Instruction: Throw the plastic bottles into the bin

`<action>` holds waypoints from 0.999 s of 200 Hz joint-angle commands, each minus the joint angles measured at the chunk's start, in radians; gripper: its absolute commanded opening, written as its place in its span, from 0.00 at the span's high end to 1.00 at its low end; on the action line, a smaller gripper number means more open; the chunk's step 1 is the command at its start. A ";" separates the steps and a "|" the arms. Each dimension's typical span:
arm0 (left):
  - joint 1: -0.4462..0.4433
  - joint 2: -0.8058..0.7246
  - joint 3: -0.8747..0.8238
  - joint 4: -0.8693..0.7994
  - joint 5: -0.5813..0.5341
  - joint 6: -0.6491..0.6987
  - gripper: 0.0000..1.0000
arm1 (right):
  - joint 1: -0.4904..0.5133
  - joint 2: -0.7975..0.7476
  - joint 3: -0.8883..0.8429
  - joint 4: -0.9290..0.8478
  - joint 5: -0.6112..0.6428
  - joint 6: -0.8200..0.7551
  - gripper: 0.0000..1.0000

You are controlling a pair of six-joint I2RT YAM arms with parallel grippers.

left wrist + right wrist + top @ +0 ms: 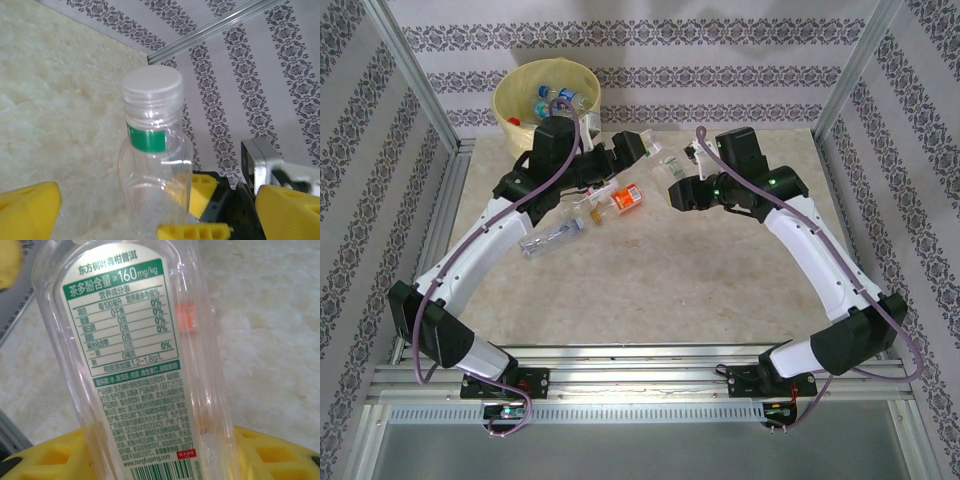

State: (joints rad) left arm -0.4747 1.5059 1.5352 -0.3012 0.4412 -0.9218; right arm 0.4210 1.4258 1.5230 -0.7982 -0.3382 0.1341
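Desk (650,300) w/ bin (503,105) at far-left corner, some bottles (565,98) in it. L hand (157,200) spread wide, fingers either side of green-label bottle (155,165), not touching. R hand (165,460) pinches same bottle low on its body. Loose bottles (625,197) lie on desk nr L arm.

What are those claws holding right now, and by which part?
The right claw grips a clear bottle with a green label by its lower body, near the base. The left claw stands open around it, not gripping.
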 commanded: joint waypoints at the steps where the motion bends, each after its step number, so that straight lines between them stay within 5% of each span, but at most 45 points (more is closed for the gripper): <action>1: -0.018 0.012 0.001 0.057 -0.021 -0.048 0.01 | 0.030 -0.032 -0.022 0.037 -0.039 0.034 0.75; 77: -0.023 0.009 -0.029 0.063 -0.072 -0.066 0.05 | 0.089 -0.071 -0.056 0.046 -0.056 0.062 0.75; 131: -0.023 0.017 -0.044 0.074 -0.109 -0.060 0.18 | 0.115 -0.093 -0.073 0.057 -0.122 0.074 0.75; 200: -0.027 0.054 -0.001 0.027 -0.087 -0.012 0.61 | 0.133 -0.103 -0.102 0.095 -0.167 0.109 0.75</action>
State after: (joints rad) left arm -0.4858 1.5414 1.4986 -0.2535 0.3622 -0.9707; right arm 0.5415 1.3529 1.4300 -0.7601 -0.4622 0.2291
